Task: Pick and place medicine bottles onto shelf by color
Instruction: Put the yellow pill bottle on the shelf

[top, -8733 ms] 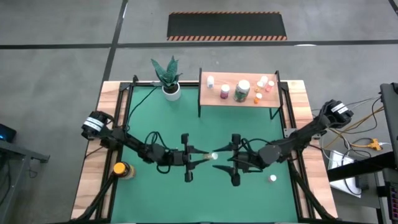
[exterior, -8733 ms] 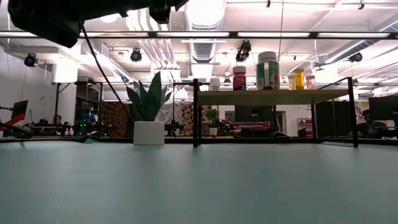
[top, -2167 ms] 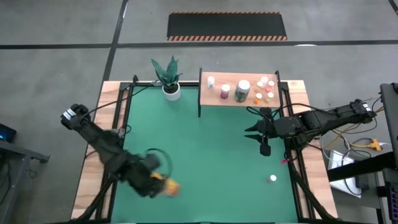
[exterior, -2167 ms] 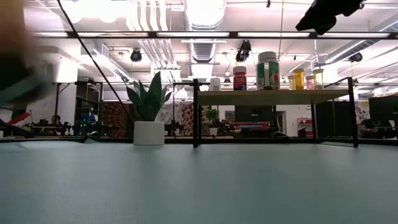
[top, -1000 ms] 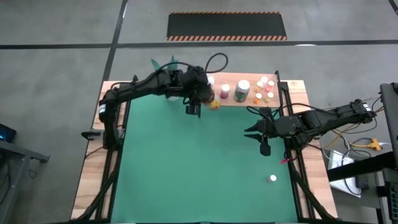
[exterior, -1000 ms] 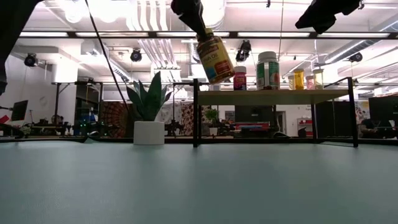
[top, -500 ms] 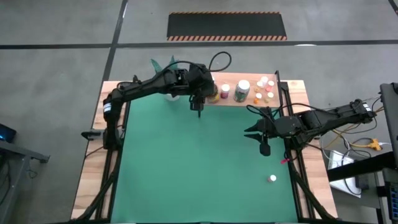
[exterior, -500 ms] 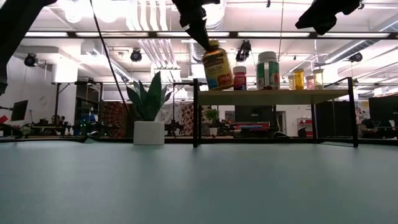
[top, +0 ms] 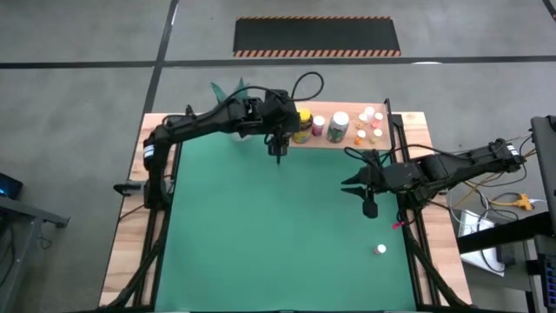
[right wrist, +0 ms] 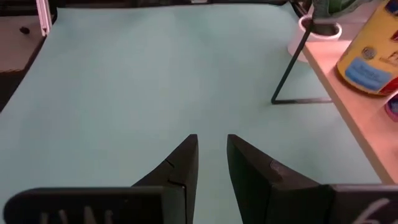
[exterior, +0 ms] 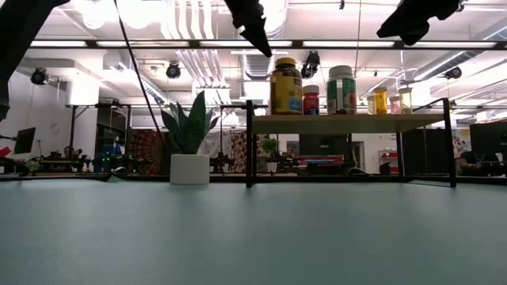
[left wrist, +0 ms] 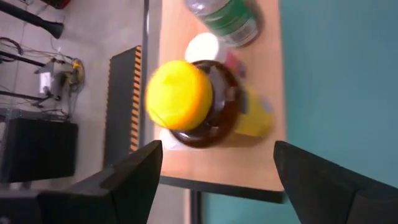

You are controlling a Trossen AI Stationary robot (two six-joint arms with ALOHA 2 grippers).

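Left gripper (top: 278,149) hangs spread above the amber yellow-capped bottle (left wrist: 202,106), upright on the shelf (top: 306,141); low view shows its label.

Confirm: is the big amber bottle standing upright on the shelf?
Upright: amber bottle stands level on the shelf, yellow cap up, left tool open above it.

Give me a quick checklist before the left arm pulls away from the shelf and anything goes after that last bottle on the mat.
1. Large amber bottle with yellow cap upright on the light wooden shelf: ok.
2. Left pincer open, fingers spread clear of the cap: ok.
3. Neighbouring red-labelled bottle and green-labelled bottle upright: ok.
4. Small white-capped bottle on the green mat, in the open: ok.
5. Right pincer empty, fingers close together, above the mat: ok.
6. Amber bottle sorted by colour: cannot tell.
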